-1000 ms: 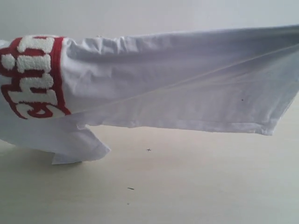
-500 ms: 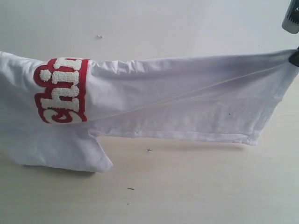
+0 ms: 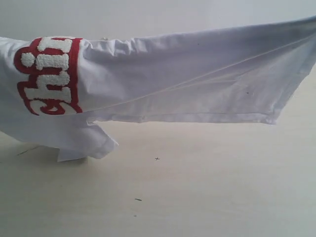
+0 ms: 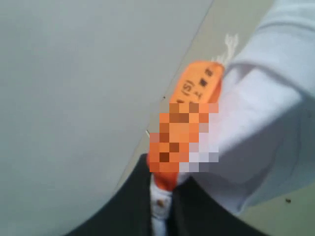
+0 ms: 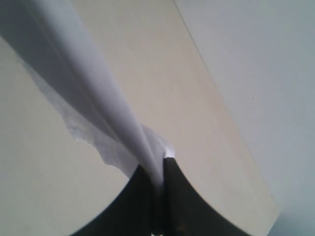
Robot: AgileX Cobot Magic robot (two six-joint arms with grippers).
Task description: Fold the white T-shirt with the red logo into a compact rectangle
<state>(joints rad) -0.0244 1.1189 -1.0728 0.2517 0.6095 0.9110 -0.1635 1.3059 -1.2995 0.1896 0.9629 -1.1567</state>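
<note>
1. The white T-shirt (image 3: 187, 79) was held up above the bench (image 3: 207, 197). It stretched as one long band across the exterior view, from the left edge to the upper right corner, and rose a little toward the right.
2. The red logo (image 3: 49, 76) sat on the left part of the stretched cloth, turned on its side. Only a few of its fuzzy white letters showed, and the rest ran out of sight around the cloth.
3. Below the logo a sleeve (image 3: 86, 143) hung down toward the bench. Its lowest corner was very near the surface, but whether it touched could not be told.
4. The hem (image 3: 197, 118) formed the lower edge of the band and hung well clear of the bench. A thin seam line ran slantwise across the cloth above it.
5. The left end effector (image 4: 160, 209) had its dark fingers together, clamped on the T-shirt at the neck. The orange neck tag (image 4: 189, 123) stuck out from between them against the white collar cloth. Its print was too blurred to read.
6. The right end effector (image 5: 157, 201) was likewise pressed together on a bunched edge of the T-shirt. From there the cloth ran taut away from it, above the pale bench top.
7. Two dark specks (image 3: 157, 158) lay on the bare bench beneath the raised cloth, well apart from the sleeve.
</note>
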